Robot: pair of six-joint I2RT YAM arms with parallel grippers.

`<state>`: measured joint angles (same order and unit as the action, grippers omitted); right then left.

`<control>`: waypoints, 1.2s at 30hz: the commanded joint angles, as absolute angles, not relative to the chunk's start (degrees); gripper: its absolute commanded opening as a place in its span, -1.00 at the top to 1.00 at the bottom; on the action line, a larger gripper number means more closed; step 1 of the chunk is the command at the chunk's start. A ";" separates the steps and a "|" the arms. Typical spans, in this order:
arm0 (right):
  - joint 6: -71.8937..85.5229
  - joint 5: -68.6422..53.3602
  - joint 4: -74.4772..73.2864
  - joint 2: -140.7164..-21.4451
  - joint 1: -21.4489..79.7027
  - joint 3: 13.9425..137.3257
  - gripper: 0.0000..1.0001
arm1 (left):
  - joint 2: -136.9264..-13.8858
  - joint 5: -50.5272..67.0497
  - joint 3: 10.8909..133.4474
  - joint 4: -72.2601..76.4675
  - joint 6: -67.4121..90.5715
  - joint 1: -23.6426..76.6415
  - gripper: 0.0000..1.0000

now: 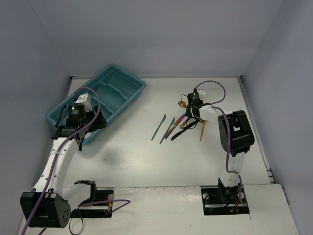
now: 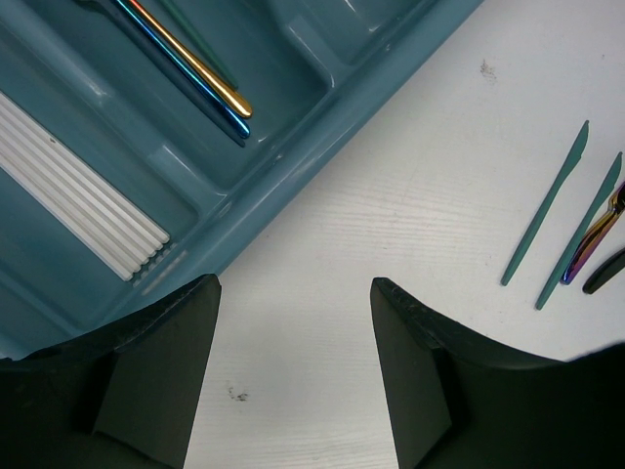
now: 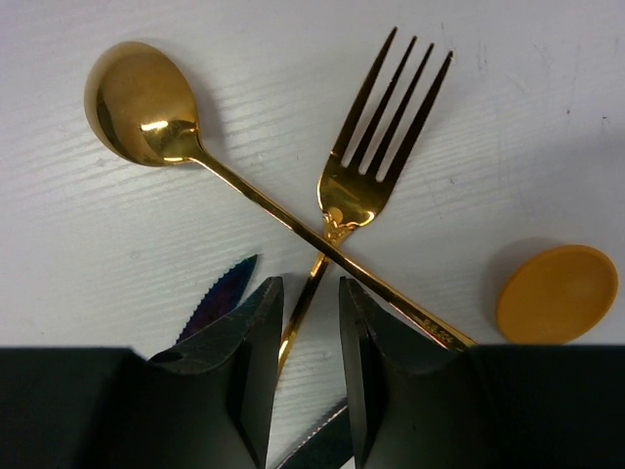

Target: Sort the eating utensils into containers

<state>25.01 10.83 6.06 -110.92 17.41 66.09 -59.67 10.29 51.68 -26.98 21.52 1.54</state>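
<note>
The teal cutlery tray (image 1: 138,83) lies at the back left; one compartment holds gold, blue and teal utensil handles (image 2: 200,73). My left gripper (image 2: 295,285) is open and empty over bare table just beside the tray's rim (image 2: 322,127); it shows in the top view (image 1: 79,127) too. My right gripper (image 1: 192,114) is low over the utensil pile. Its jaws (image 3: 310,288) stand narrowly apart, straddling the gold fork's (image 3: 366,161) handle. A gold spoon (image 3: 146,103) crosses that fork. An iridescent purple knife tip (image 3: 223,293) and a black serrated knife (image 3: 317,449) lie by the fingers.
Two teal utensils (image 1: 159,127) (image 1: 169,127) lie mid-table, left of the pile, also in the left wrist view (image 2: 547,200). A gold utensil (image 1: 203,129) lies right of the pile. An orange disc (image 3: 555,293) sits by the spoon's handle. White sticks (image 2: 78,191) fill one tray compartment.
</note>
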 commanded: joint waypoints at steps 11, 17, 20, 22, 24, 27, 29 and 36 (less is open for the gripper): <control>30.33 12.08 -0.73 -118.13 20.79 72.21 0.90 | -59.94 11.11 53.84 -24.56 20.92 1.58 -0.20; 28.01 10.57 -3.61 -115.06 20.46 72.46 1.00 | -59.98 11.32 53.84 -24.52 20.92 1.58 -0.20; 26.13 7.59 -6.38 -112.44 19.61 73.29 1.00 | -60.03 11.34 53.96 -24.52 20.92 1.58 -0.20; 24.42 4.71 -8.24 -110.31 19.27 73.55 1.00 | -59.78 11.43 53.95 -24.52 20.92 1.58 -0.20; 23.33 2.34 -9.64 -108.45 18.61 73.34 1.00 | -59.67 11.43 53.96 -24.52 20.92 1.58 -0.20; 21.51 -3.25 -11.22 -105.33 17.61 71.96 1.00 | -59.36 11.37 53.96 -24.58 20.83 1.49 -0.20; 20.79 -6.49 -11.83 -103.98 16.92 70.74 1.00 | -59.24 11.42 53.96 -24.53 20.83 1.49 -0.20; 18.70 -14.12 -13.29 -99.82 14.48 67.13 1.00 | -59.06 11.25 53.96 -24.70 20.74 1.41 -0.20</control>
<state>21.00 -7.53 -11.24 -105.03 15.64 68.27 -60.10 10.72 51.68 -26.98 21.50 1.54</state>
